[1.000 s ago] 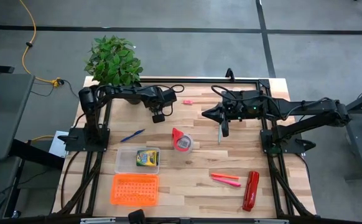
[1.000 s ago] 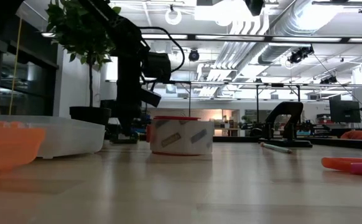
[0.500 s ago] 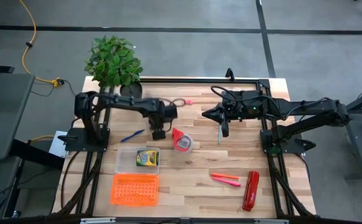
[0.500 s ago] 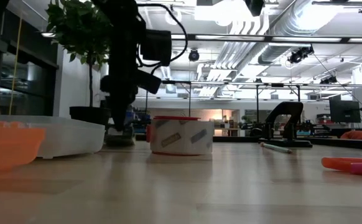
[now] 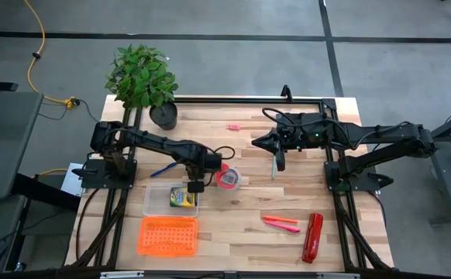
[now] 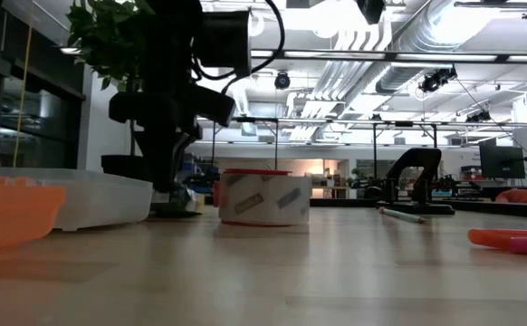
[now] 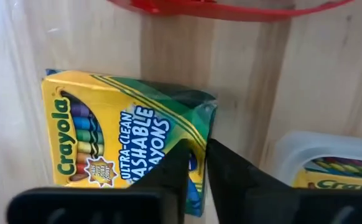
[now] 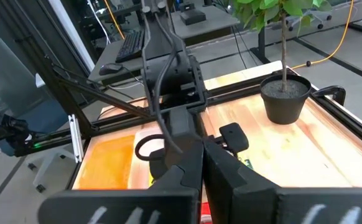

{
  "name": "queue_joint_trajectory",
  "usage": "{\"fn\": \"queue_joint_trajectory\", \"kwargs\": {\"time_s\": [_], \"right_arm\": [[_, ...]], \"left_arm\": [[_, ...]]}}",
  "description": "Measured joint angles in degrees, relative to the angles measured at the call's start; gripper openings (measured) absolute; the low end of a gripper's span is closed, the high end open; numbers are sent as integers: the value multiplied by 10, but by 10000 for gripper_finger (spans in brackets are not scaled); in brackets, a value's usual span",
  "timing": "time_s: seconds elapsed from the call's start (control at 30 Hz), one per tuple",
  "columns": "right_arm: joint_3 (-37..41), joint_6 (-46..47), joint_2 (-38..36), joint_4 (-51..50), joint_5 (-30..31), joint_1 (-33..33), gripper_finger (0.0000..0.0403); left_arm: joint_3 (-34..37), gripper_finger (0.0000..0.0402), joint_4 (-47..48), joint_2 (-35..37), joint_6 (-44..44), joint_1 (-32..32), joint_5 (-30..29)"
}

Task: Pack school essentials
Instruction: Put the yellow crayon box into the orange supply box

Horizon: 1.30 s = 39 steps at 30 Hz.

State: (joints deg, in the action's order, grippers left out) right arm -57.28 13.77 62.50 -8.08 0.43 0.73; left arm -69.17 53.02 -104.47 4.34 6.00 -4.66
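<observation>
My left gripper (image 5: pixel 196 187) is over the far right corner of a clear container (image 5: pixel 156 200) and is opening to let go of a yellow-green crayon box (image 7: pixel 119 137). A second crayon box (image 5: pixel 183 198) lies inside the container. My right gripper (image 5: pixel 278 160) waits shut above the table's far right part, beside the thin teal pencil (image 5: pixel 273 167). The blue pen (image 5: pixel 165 168), the tiny pink piece (image 5: pixel 233 126) and the pink-red markers (image 5: pixel 281 222) lie flat on the wood. My left gripper is letting the crayon box go from between its two fingers at the crumpled green end (image 7: pixel 196 127), coming from above and pointing down. The box's printed face shows past the fingers, over the wood beside the container's rim (image 7: pixel 318 152). Whether the box touches the table cannot be told.
The red tape roll (image 5: pixel 227 177) stands just right of my left gripper. An orange tray (image 5: pixel 168 235) lies near the container, at the near edge. The long red stapler (image 5: pixel 312 236) lies at the near right. A potted plant (image 5: pixel 142 77) stands at the far left corner.
My left gripper has travelled from the table's far part toward the near edge, carrying the crayon box, and now stands at the clear container's far right corner beside the tape roll.
</observation>
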Motion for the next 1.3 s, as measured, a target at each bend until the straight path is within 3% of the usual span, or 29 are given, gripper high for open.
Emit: {"fn": "queue_joint_trajectory", "kwargs": {"time_s": [0.3,0.5,0.63,0.93,1.1,1.3], "right_arm": [[0,-8,0,-5,0,0,0],[0,-7,0,-24,0,0,0],[0,-3,0,-42,0,0,0],[0,-8,0,-46,0,0,0],[0,-12,0,-46,4,0,0],[0,-12,0,-46,5,0,0]], "left_arm": [[0,139,15,54,5,37,59],[4,160,-19,159,104,53,56],[88,161,-118,245,206,49,56],[368,161,-295,411,528,33,22],[434,161,-348,424,643,40,-25],[440,161,-402,376,660,58,-36]]}}
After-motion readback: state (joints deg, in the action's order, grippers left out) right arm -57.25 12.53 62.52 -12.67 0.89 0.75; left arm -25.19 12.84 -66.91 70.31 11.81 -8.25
